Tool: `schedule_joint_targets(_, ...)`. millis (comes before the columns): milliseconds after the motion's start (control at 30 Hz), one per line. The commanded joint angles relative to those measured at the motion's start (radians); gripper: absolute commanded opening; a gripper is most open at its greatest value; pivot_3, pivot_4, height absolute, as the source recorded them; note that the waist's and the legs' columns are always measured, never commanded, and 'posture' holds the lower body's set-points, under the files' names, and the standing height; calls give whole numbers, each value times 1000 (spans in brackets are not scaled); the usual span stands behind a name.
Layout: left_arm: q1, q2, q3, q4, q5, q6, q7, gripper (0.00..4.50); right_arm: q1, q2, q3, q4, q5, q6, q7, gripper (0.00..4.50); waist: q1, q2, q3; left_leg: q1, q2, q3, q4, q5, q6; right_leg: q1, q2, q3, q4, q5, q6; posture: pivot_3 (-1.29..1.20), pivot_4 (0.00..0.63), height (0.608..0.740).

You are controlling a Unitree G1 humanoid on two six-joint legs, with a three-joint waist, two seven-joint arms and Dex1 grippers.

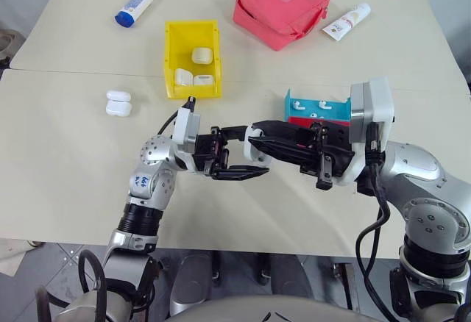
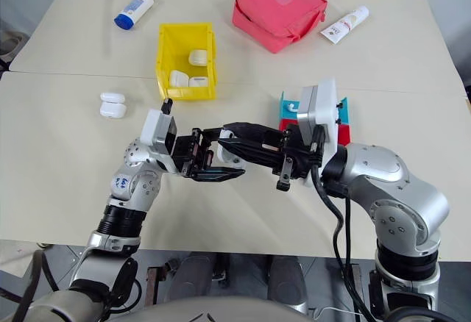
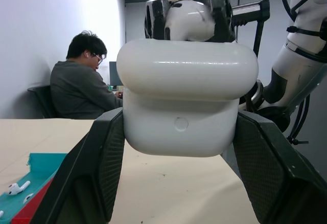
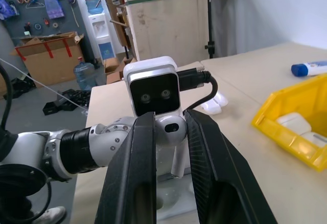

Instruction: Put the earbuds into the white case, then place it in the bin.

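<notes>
Two cream tables (image 1: 66, 145) butt together under the arms, with a seam running across between them. On the far table sits a pink pouch (image 1: 280, 7), with a white tube (image 1: 346, 21) to its right and a white bottle with a blue cap (image 1: 133, 7) well to its left. The yellow bin (image 1: 192, 59) stands at the seam, open-topped, with three white cases (image 1: 202, 56) lying inside it. A blue tray (image 1: 318, 106) stacked over a red tray (image 1: 316, 122) stands on the near table behind the right arm; loose earbuds (image 1: 321, 105) lie in the blue one. A further open white case (image 1: 118, 103) rests on the near table, left of the bin and well apart from both arms.

The left gripper (image 3: 176, 132) is raised above the near table, pointing toward the right arm, its two black fingers (image 3: 97, 168) clamped on the sides of a white case (image 3: 186, 98); in the left wrist view its hinged lid is tipped back above the body. The right gripper (image 4: 171, 132) meets it from the opposite side, fingers (image 4: 133, 173) pinching one earbud (image 4: 172, 132), stem down, directly above the case. A seated person (image 3: 82, 88) shows in the background of the left wrist view.
</notes>
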Motion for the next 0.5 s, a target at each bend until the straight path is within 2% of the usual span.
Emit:
schedule_joint_targets(33, 1, -11, -6, -92, -41, 18, -6, 2786, 13, -18, 32, 12, -35, -42, 21, 479, 0, 0, 0, 0, 0, 0, 0, 0, 0, 0, 0, 0, 0, 0, 0, 0, 150, 740)
schedule_joint_targets(500, 30, -20, 5, -150, -45, 38, 16, 2786, 61, -57, 51, 60, -68, -126, 49, 479, 0, 0, 0, 0, 0, 0, 0, 0, 0, 0, 0, 0, 0, 0, 0, 0, 150, 740)
